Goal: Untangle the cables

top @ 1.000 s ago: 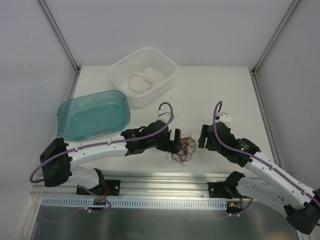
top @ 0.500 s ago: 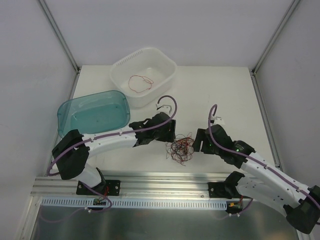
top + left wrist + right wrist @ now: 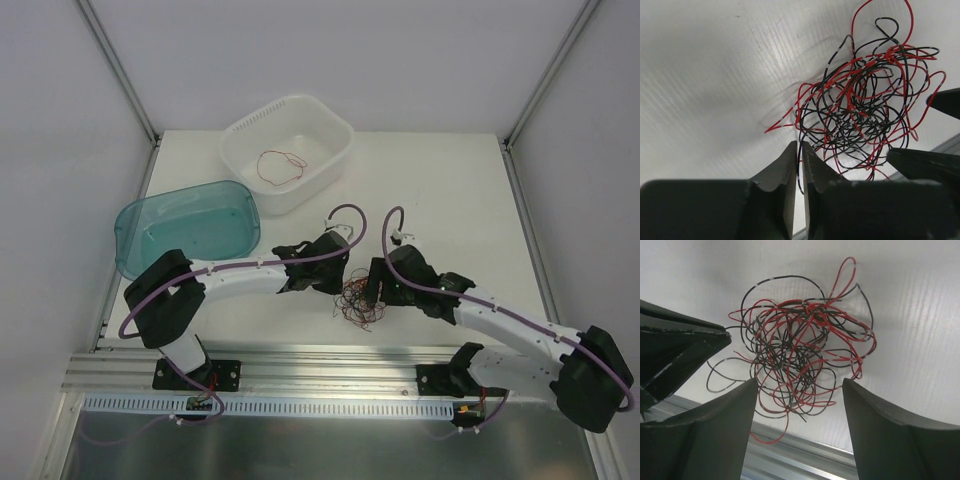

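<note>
Your tangle of cables (image 3: 356, 300) lies on the white desk (image 3: 450, 190) near its front edge, just behind the metal rail (image 3: 330, 365), and both arms reach in to it from either side. It is a loose clump of hair-thin red and black wires, curled and looped through one another, with a few stray ends sticking out past the main knot.

Your left gripper (image 3: 799, 150) sits at the left edge of the clump. Its fingers (image 3: 780, 175) are drawn together to a narrow slit, and in the left wrist view one black strand (image 3: 800, 172) from the near side of the tangle runs down into that slit, so it looks pinched there. The rest of the clump spreads away beyond the fingertips, resting on the desk.

Your right gripper (image 3: 800, 385) stands wide apart and holds nothing. Its two fingers (image 3: 890, 430) sit left and right of the clump's near side. The wires lie between and just beyond them, and you cannot tell from the wrist view whether the tips touch any loop. The dark body of the left gripper shows at the left of that view, close against the clump's other side.

Further back on the desk, a white basin (image 3: 318, 170) holds a single red wire loop (image 3: 280, 165), well apart from the tangle. A translucent teal tub (image 3: 135, 225) sits just beside the basin, to its left and nearer you.
</note>
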You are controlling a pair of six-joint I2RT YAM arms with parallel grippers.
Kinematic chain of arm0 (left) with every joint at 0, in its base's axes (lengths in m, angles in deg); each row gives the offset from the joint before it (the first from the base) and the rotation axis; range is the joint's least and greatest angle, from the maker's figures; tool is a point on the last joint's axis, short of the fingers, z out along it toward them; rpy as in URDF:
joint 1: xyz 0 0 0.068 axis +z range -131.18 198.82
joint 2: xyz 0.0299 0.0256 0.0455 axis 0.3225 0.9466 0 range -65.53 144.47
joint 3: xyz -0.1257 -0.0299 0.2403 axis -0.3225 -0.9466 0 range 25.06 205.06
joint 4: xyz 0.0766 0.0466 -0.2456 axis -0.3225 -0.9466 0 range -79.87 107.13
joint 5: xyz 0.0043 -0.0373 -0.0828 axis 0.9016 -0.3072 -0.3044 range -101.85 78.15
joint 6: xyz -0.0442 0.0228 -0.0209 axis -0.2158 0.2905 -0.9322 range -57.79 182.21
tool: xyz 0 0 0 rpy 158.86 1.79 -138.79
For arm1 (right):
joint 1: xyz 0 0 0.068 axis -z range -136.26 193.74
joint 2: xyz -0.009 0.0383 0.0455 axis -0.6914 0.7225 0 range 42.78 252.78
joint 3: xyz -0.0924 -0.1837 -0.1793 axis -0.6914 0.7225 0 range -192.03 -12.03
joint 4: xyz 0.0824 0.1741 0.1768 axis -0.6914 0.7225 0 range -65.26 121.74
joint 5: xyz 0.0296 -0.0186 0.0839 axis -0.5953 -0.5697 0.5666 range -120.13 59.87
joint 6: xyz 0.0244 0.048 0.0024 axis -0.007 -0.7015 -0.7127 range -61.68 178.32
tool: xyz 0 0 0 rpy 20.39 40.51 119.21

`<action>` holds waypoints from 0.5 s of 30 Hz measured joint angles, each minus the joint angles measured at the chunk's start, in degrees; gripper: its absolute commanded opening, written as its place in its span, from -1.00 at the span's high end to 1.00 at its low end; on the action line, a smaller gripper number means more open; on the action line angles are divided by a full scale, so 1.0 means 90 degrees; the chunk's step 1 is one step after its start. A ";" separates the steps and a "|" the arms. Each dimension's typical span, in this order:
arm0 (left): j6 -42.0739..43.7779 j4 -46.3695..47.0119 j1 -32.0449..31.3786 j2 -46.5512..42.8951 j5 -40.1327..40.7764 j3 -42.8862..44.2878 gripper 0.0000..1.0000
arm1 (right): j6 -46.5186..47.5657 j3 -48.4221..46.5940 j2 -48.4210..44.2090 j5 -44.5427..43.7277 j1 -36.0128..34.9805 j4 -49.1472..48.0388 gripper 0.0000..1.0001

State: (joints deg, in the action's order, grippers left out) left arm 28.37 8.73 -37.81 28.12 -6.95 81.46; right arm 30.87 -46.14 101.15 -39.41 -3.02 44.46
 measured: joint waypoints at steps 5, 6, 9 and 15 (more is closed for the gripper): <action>0.0034 0.0000 0.0000 -0.0034 0.0000 -0.0010 1.00 | -0.0155 0.0005 0.0937 0.0095 -0.0061 -0.0427 0.07; 0.0034 -0.0005 0.0000 -0.0073 0.0005 -0.0024 1.00 | -0.0172 0.0007 0.1083 0.0085 -0.0068 -0.0459 0.19; 0.0034 -0.0051 0.0027 -0.0474 0.0078 -0.0209 1.00 | -0.0233 0.0005 0.1248 0.0002 -0.0070 -0.0408 0.75; -0.0019 -0.0459 0.0908 -0.1945 0.0287 -0.0619 1.00 | -0.0335 -0.0070 0.0862 -0.0583 0.0146 0.0279 0.99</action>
State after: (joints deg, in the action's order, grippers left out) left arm 28.19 4.60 -29.63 10.61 -4.37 75.89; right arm 27.86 -46.77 108.91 -44.65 -1.71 46.98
